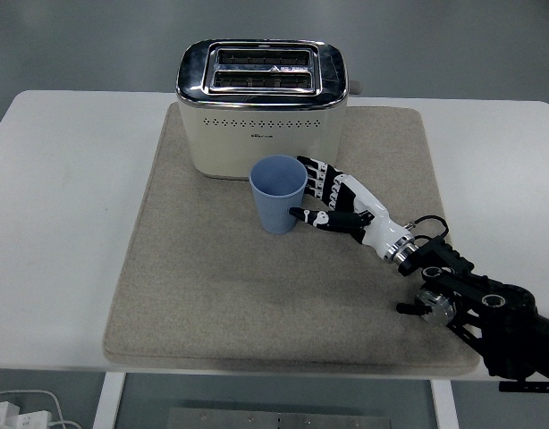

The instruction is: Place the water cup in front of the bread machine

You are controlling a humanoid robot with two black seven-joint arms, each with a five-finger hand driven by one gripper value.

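Note:
A light blue water cup (278,198) stands upright on the beige mat (203,268), just in front of the cream and chrome bread machine (261,107). My right hand (308,189) is at the cup's right side, its black and white fingers (321,177) spread and no longer wrapped around the cup. The thumb tip (297,214) lies against or just off the cup's lower right wall. The right arm (471,308) comes in from the bottom right corner. The left arm is out of view.
The mat covers the middle of the white table (60,197), and the bread machine sits at its far edge. A white power strip with a cable (15,413) lies on the floor at the bottom left.

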